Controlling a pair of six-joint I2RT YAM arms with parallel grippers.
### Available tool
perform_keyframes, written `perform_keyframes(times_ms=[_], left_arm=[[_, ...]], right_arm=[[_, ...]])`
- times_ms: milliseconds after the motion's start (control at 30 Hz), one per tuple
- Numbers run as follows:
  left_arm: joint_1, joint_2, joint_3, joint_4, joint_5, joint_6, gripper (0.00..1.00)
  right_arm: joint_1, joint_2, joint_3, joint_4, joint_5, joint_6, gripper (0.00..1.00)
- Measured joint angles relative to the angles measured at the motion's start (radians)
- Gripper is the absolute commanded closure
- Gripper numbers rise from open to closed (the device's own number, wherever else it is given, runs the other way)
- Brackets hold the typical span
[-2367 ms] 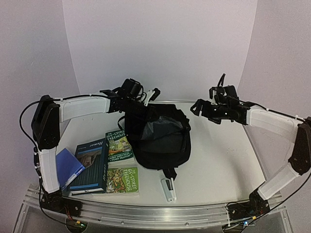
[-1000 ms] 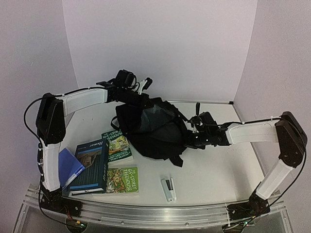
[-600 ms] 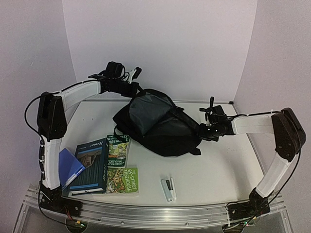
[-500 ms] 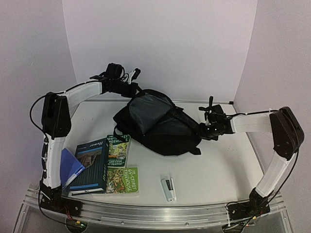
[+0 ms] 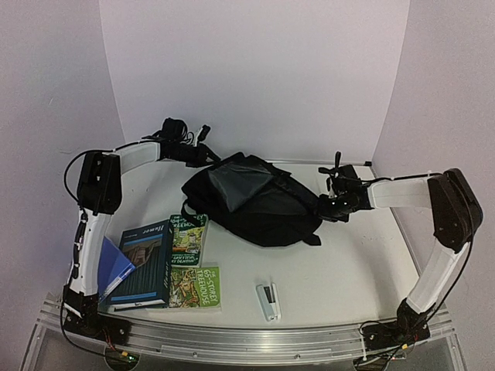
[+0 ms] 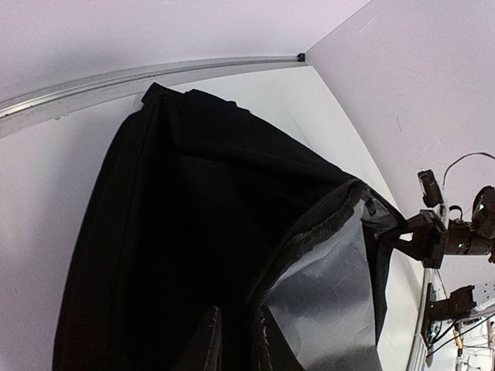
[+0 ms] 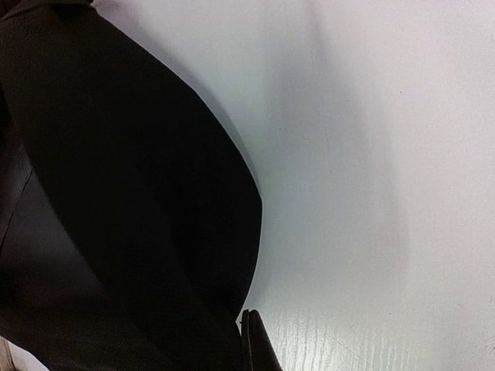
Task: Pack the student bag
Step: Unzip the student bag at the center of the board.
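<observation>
**Student bag lying between both grippers**

The student bag (image 5: 255,205) lies on its side on the table (image 5: 356,263), its zipped mouth gaping and showing grey lining.

The left gripper (image 5: 203,149) is at the bag's far-left rim. Its fingers (image 6: 207,340) stand narrowly apart with black fabric between them; I cannot tell whether they clamp it.

The right gripper (image 5: 334,202) is closed at the bag's right end, touching the fabric.

Two green books (image 5: 188,236) and a stapler (image 5: 267,300) lie near-side of the bag.

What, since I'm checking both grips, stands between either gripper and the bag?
Nothing visible. The left gripper sits at the far-left edge of the bag, and the right gripper has its jaws shut on the bag's right end. The books and stapler lie nearer the bases, off both paths.
</observation>
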Motion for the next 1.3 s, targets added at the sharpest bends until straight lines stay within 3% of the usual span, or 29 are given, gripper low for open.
perform_keyframes(times_ms=[200,333,433,533,900,1133,1300], left_arm=[[0.042,0.000,-0.003,0.044,0.019,-0.031,0.40],[0.052,-0.019,-0.039,0.066,0.031,-0.052,0.26],[0.047,-0.066,-0.103,0.080,0.031,-0.058,0.21],[0.045,-0.155,-0.197,0.090,0.023,-0.074,0.19],[-0.028,-0.613,-0.644,0.273,-0.062,-0.177,0.15],[-0.194,-0.650,-0.786,0.332,-0.095,-0.228,0.14],[-0.252,-0.650,-0.833,0.343,-0.119,-0.234,0.14]], right_arm=[[-0.024,-0.010,0.000,-0.040,-0.043,0.005,0.66],[-0.028,-0.051,0.000,-0.069,-0.067,0.003,0.39],[-0.028,-0.105,0.000,-0.084,-0.076,0.005,0.24],[-0.028,-0.166,0.000,-0.097,-0.077,0.007,0.15],[0.020,-0.271,0.040,-0.078,-0.153,0.066,0.25],[0.170,-0.064,0.126,0.071,-0.234,0.128,0.32],[0.204,0.028,0.129,0.107,-0.262,0.158,0.31]])
